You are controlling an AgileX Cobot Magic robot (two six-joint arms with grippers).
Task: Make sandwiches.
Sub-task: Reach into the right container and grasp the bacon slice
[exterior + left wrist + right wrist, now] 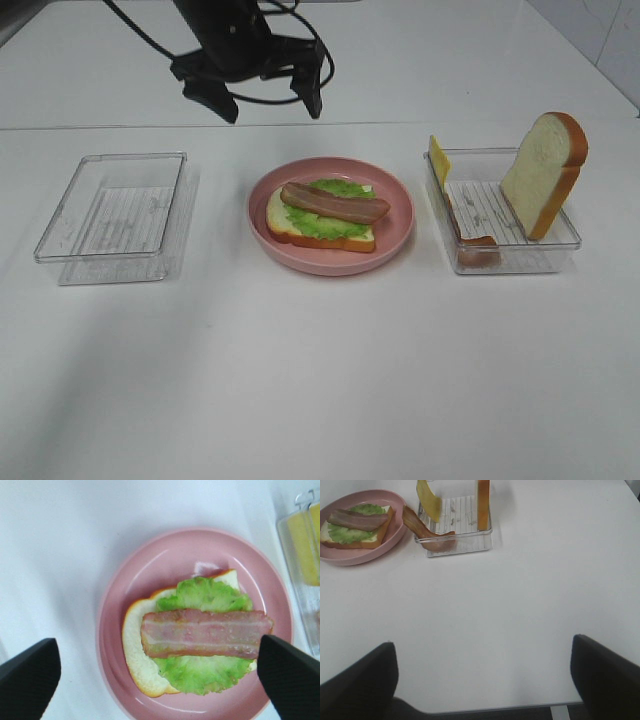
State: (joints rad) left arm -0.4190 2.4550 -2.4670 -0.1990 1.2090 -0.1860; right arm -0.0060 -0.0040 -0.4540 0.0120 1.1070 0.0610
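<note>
Tabletop is bearing the mid-frame plate; left gripper and right gripper are gaping empty; loose bacon is likely risking sliding off lettuce.

exterior high: high over the desk front, looks down and across; takes in left tray, pink plate, right tray
left wrist: faces straight down, close over the plate
right wrist: raised, steep angle down over the desk, well back from right tray
shared: plate and open sandwich in all three; right tray edge also in left wrist
</note>
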